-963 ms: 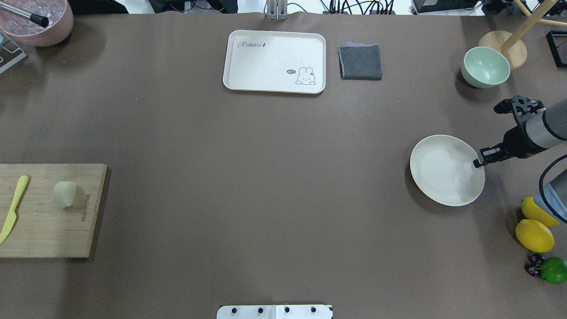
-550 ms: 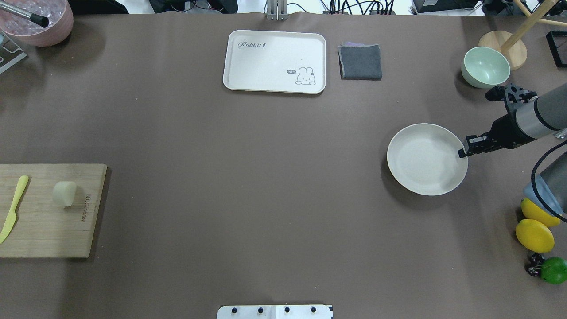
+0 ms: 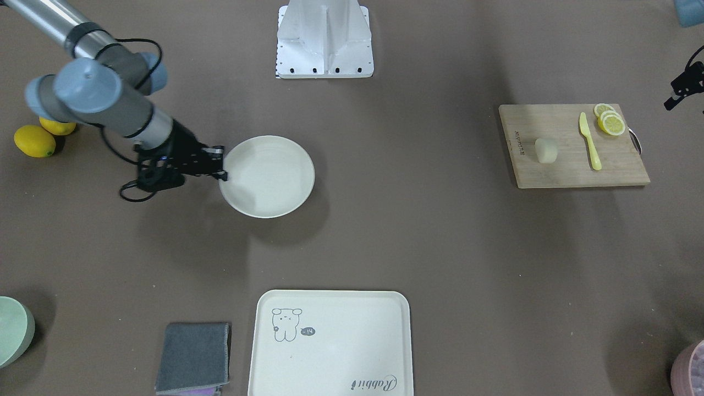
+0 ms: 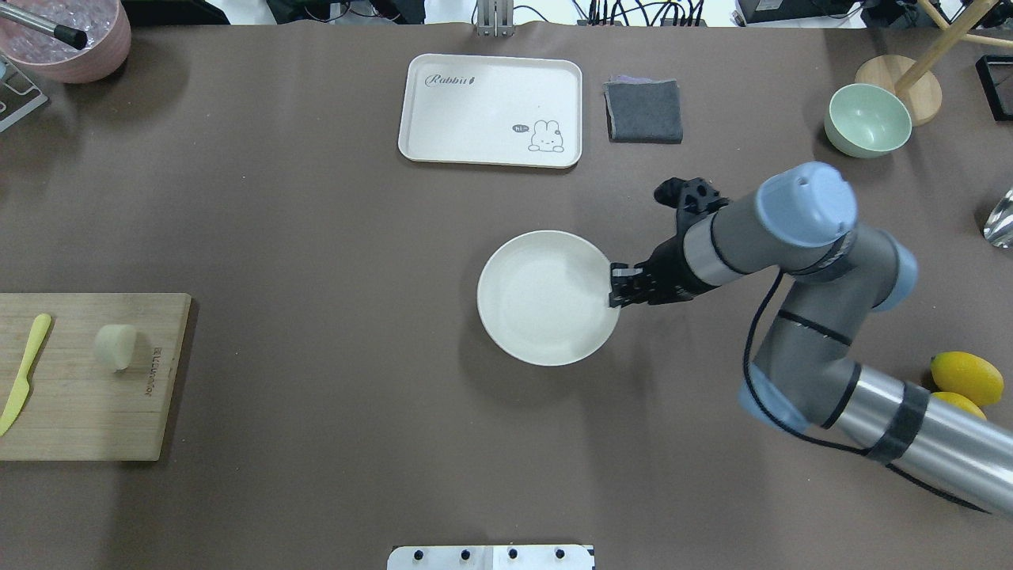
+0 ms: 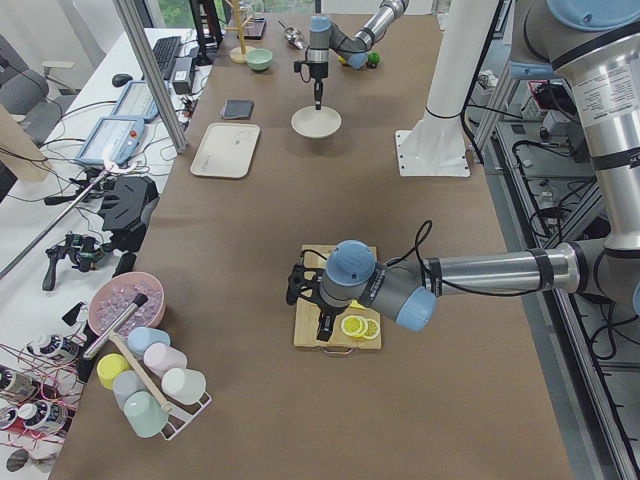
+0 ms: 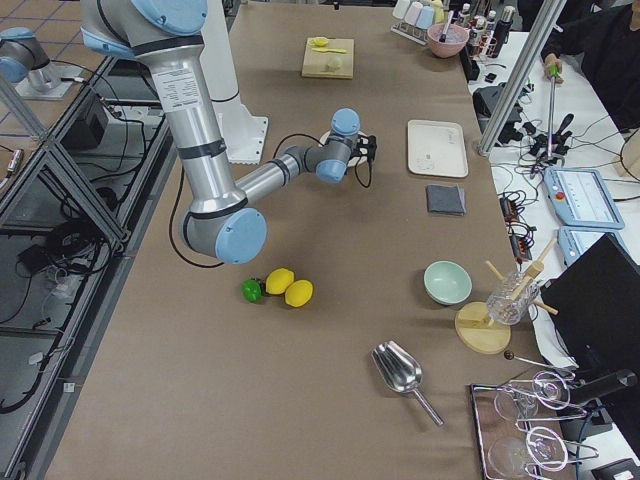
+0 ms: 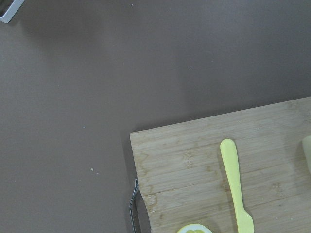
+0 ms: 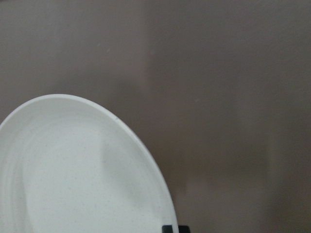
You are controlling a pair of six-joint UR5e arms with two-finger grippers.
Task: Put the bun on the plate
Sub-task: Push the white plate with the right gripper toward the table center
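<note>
The bun (image 4: pixel 115 346) is a small pale block that lies on the wooden cutting board (image 4: pixel 87 404) at the table's left edge; it also shows in the front view (image 3: pixel 545 150). The round cream plate (image 4: pixel 538 305) is near the table's middle, and its offset shadow suggests that it hangs just above the cloth. My right gripper (image 4: pixel 616 289) is shut on the plate's right rim (image 3: pixel 269 179). My left gripper (image 5: pixel 320 322) hovers over the board's outer end, apart from the bun. Its fingers are open.
A yellow knife (image 4: pixel 24 372) and lemon slices (image 3: pixel 609 120) share the board. The cartoon tray (image 4: pixel 491 109) and a grey cloth (image 4: pixel 643 111) lie at the far side. A green bowl (image 4: pixel 866 120) stands far right, and two lemons (image 4: pixel 965 374) lie at the right edge.
My right arm has carried the plate leftward from the table's right side to near its middle. The bun and the board have not moved.
</note>
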